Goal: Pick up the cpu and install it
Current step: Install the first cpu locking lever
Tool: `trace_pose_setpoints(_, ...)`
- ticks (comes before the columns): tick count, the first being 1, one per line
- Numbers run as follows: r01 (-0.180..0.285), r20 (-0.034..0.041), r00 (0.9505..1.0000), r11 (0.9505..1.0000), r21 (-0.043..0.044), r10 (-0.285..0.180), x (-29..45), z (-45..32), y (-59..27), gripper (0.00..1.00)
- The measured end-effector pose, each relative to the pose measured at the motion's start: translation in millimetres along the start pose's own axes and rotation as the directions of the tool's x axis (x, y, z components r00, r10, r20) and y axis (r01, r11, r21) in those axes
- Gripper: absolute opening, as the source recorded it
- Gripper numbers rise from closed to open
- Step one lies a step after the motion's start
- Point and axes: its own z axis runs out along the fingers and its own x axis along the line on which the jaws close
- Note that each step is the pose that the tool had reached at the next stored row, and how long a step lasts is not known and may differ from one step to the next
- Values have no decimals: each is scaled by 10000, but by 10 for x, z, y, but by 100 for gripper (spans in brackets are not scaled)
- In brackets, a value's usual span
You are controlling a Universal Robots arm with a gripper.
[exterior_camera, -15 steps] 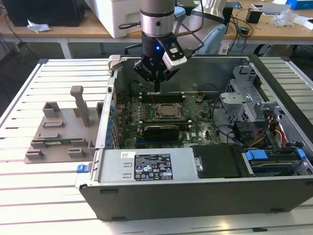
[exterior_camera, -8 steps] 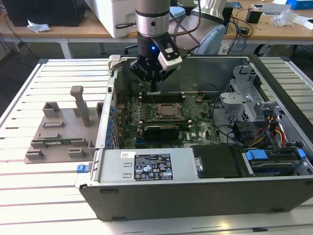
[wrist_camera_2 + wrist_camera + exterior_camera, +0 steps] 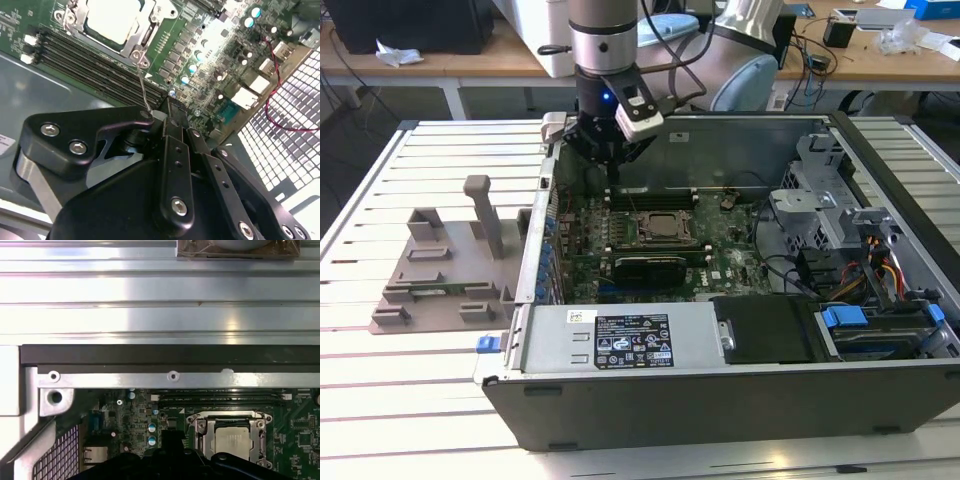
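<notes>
Looking into the open computer case (image 3: 880, 180), I see the cpu (image 3: 231, 442) seated in its motherboard socket; my end effector (image 3: 612, 172) hovers just beside it, fingers pinched narrow, holding nothing.

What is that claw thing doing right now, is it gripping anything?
Gripper: above the open case's motherboard, near the cpu seated in its socket; shut, holding nothing.

Bright, even room light fills the exterior view, and the slatted table (image 3: 420, 400) gleams pale. In the second wrist view the cpu (image 3: 112, 17) is washed out white by glare, and the near black claw (image 3: 170, 107) looks soft. In the first wrist view the slatted table shines with broad reflections.
</notes>
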Motion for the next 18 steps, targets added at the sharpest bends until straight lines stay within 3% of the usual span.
trace_pose_setpoints(6, 0, -2, 10000, 10000, -1, 0, -24, 53, 46, 11)
trace_pose_setpoints(11, -2, -2, 10000, 10000, -1, 2, -166, 72, 48, 11)
trace_pose_setpoints(15, 0, -15, 10000, 10000, -1, 0, -324, 86, 51, 11)
trace_pose_setpoints(18, -3, -38, 10000, 10000, 1, 3, -492, 99, 53, 11)
